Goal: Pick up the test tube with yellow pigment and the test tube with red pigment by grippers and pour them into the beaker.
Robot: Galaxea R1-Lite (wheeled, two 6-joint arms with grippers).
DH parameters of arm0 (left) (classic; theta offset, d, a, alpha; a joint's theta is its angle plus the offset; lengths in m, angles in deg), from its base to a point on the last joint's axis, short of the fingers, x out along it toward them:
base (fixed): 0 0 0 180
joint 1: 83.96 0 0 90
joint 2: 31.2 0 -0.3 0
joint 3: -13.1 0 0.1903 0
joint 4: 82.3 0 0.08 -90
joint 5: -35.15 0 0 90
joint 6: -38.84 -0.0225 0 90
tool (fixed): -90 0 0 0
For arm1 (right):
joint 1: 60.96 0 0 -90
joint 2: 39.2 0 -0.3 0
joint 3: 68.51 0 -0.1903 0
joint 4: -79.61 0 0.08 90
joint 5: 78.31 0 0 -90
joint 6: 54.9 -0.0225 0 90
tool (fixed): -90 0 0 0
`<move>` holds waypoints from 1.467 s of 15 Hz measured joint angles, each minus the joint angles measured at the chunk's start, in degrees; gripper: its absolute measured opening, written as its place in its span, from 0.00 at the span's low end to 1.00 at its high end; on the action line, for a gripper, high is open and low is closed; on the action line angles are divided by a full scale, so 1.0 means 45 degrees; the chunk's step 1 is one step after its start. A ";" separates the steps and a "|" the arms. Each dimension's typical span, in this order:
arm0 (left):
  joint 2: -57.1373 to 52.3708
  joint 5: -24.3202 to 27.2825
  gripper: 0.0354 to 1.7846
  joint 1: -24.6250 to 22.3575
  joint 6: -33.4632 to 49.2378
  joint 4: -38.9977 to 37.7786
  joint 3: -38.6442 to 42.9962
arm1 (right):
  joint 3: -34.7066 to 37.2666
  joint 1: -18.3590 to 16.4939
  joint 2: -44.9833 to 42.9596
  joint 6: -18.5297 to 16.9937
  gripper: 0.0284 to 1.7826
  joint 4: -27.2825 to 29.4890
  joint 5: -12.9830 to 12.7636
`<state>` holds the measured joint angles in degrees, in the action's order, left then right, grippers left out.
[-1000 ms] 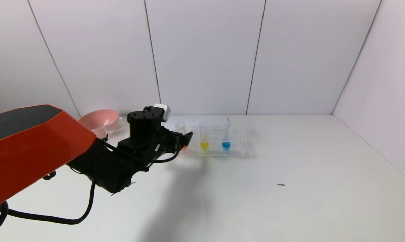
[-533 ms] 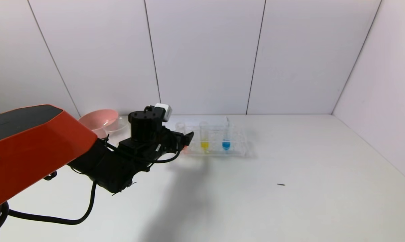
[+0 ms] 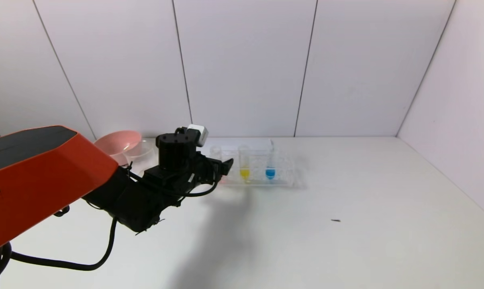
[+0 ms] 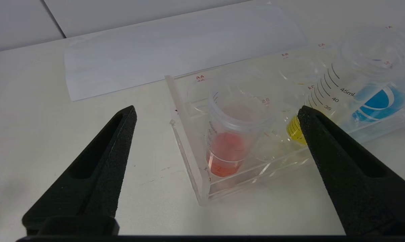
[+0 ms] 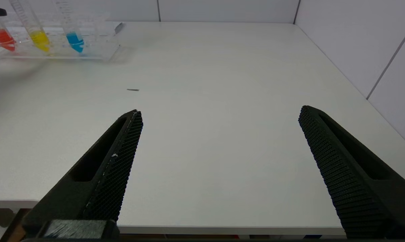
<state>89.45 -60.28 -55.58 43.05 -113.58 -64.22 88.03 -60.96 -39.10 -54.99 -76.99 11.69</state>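
Observation:
The test tube with red pigment (image 4: 226, 149) stands at the left end of the clear rack (image 4: 189, 148), with the test tube with yellow pigment (image 4: 293, 129) beside it. My left gripper (image 4: 217, 111) is open, close in front of the rack, its fingers either side of the red tube and not touching it. In the head view the left gripper (image 3: 222, 166) hides the red tip; the yellow tube (image 3: 244, 172) shows. The beaker (image 3: 140, 149) stands at the back left. My right gripper (image 5: 220, 111) is open and empty over the table's front edge.
A blue-tipped tube (image 3: 270, 172) stands right of the yellow one in the rack. A pink bowl (image 3: 117, 141) sits beside the beaker. A white paper sheet (image 4: 175, 57) lies behind the rack. A small dark speck (image 3: 335, 220) lies on the table (image 3: 346, 249).
My left gripper has crept forward and a little right, closer to the rack's left end, so the red tip is now hidden in the head view. The tubes have not moved.

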 joint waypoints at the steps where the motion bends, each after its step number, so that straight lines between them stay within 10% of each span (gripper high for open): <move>1: 0.0022 -0.0005 0.88 0.0000 0.0008 0.0000 0.0000 | 0.0000 0.0000 0.0000 0.0000 0.95 0.0000 0.0000; 8: 0.0122 0.0038 0.26 0.0057 -0.0005 0.0030 0.0051 | 0.0005 0.0000 0.0000 0.0000 0.95 -0.0005 0.0000; 22: -0.0141 0.0030 0.23 0.0043 -0.0165 0.0060 0.0019 | 0.0000 0.0000 0.0000 0.0000 0.95 0.0000 0.0000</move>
<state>88.81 -60.14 -55.38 42.30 -113.31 -64.13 88.03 -60.96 -39.10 -54.99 -76.99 11.69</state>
